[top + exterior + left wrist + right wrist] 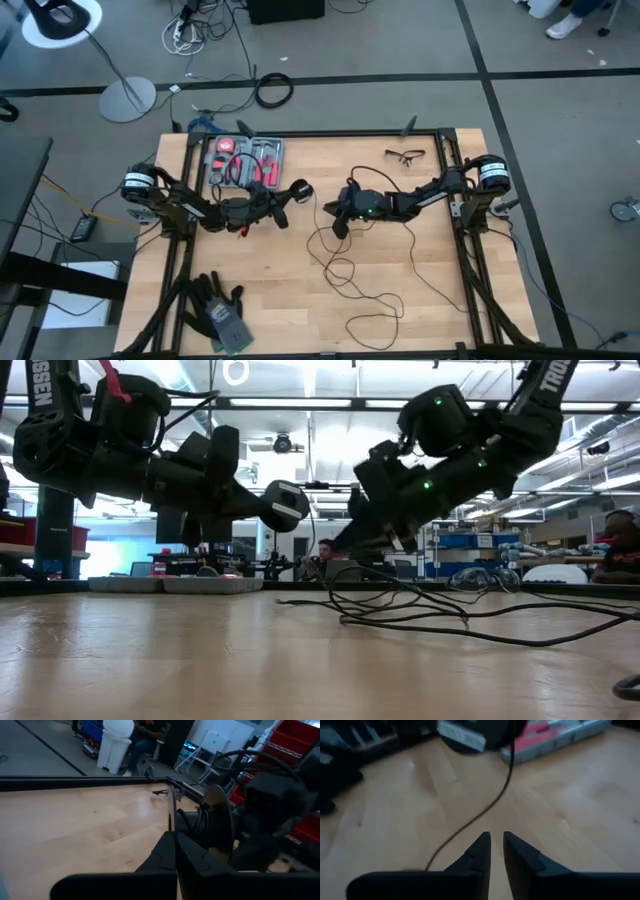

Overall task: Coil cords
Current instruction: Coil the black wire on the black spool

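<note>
Bright even overhead light, soft shadows; ceiling glare low view, right wrist blurred

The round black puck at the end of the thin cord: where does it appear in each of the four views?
High view: puck left of centre, at the left gripper.
Low view: puck raised above the table, centre-left.
Left wrist view: puck edge-on, right of centre.
Right wrist view: puck at the top.
Shared landmark: the thin cord.

A tool tray (pixel 246 160) is sitting on the table (pixel 300 310), safety glasses (pixel 405 155) lying well right of it, gloves (pixel 220 308) lying near the table's front.
</note>
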{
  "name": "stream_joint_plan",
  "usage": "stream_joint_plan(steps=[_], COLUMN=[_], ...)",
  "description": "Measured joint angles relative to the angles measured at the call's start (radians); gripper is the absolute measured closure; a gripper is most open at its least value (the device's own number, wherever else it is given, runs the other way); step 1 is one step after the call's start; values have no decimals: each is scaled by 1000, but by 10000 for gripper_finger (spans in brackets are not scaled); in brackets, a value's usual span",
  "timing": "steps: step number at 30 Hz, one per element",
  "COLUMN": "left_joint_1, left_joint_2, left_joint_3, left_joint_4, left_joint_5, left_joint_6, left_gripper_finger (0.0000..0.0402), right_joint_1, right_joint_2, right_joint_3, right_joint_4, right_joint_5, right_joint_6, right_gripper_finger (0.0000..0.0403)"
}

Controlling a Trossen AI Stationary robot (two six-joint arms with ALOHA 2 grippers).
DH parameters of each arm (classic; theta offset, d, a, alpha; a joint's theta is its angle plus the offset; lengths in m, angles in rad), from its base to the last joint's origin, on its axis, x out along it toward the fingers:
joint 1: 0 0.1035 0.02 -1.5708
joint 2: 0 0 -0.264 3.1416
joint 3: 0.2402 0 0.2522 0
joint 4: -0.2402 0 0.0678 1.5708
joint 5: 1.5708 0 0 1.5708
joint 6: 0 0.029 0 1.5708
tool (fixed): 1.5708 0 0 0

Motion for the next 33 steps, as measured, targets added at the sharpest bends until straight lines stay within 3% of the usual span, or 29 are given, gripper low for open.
stream_joint_plan(steps=[10,22,26,31,33], left_joint_1=[0,2,2,2,2], left_joint_2=[0,0,0,0,0], left_joint_3=[0,1,1,0,0], left_joint_4=[0,1,7,22,31], left_joint_5=[-25,-32,-33,-33,-33], left_joint_6=[2,5,5,10,25], left_gripper_finger=[401,401,401,401,401], right_joint_1=[23,28,20,20,21], right_joint_2=[36,145,145,145,145], right_joint_3=[3,72,85,85,86], right_joint_4=[65,145,109,72,74], right_joint_5=[-1,-4,4,5,-2], right_joint_6=[145,145,138,129,118], right_gripper_finger=[303,269,285,380,392])
